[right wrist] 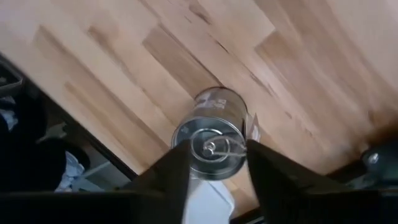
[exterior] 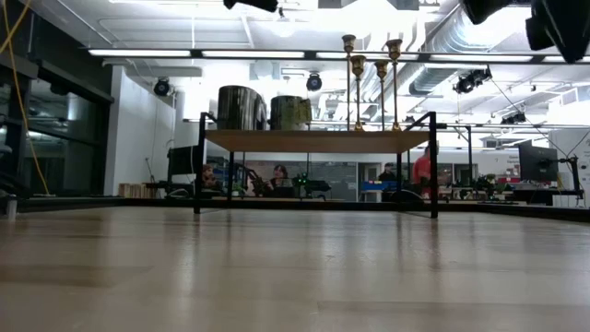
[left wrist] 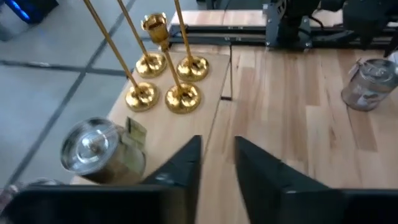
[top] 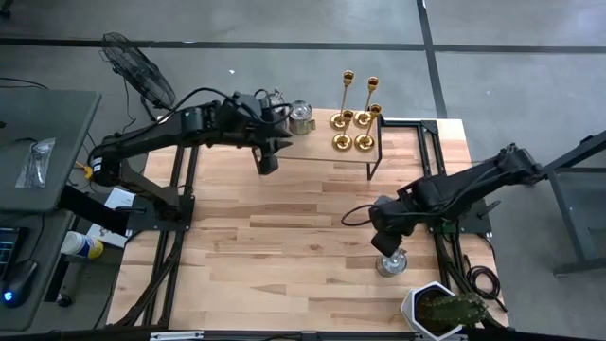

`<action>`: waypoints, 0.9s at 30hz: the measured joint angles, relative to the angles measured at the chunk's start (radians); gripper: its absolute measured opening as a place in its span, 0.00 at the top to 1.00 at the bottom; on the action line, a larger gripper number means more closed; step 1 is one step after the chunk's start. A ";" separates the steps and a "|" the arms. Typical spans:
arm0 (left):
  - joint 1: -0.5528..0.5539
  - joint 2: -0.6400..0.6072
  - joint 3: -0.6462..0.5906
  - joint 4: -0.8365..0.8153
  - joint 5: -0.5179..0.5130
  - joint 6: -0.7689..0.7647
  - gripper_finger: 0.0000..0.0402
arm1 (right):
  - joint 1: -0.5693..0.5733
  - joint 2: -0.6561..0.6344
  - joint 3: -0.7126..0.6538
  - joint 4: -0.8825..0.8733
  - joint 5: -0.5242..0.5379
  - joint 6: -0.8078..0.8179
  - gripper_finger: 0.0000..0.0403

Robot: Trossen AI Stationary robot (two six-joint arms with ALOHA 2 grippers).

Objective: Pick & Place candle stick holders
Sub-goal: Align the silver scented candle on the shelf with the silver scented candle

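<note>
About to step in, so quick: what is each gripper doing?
Left gripper: open, empty, above the shelf.
Right gripper: open, straddling the silver jar.

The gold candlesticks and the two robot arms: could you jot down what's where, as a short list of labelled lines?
Candlesticks: four gold candlesticks standing close together on the raised shelf
Also on shelf: two metal jars
Left gripper: left gripper above the shelf's near edge, fingers apart, holding nothing
Right gripper: right gripper straddling a lidded jar on the table; grip unclear
Corner: potted plant at the table's near right edge
</note>
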 joint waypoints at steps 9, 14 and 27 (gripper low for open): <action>-0.001 -0.003 0.000 -0.087 0.004 -0.092 0.24 | 0.029 0.104 0.000 -0.056 -0.074 0.166 0.18; -0.001 -0.003 0.000 -0.152 0.036 -0.101 0.02 | 0.074 0.175 0.000 -0.063 -0.123 0.137 0.02; -0.001 -0.003 0.000 -0.179 0.039 -0.100 0.09 | 0.130 0.247 0.000 -0.003 -0.145 0.360 0.05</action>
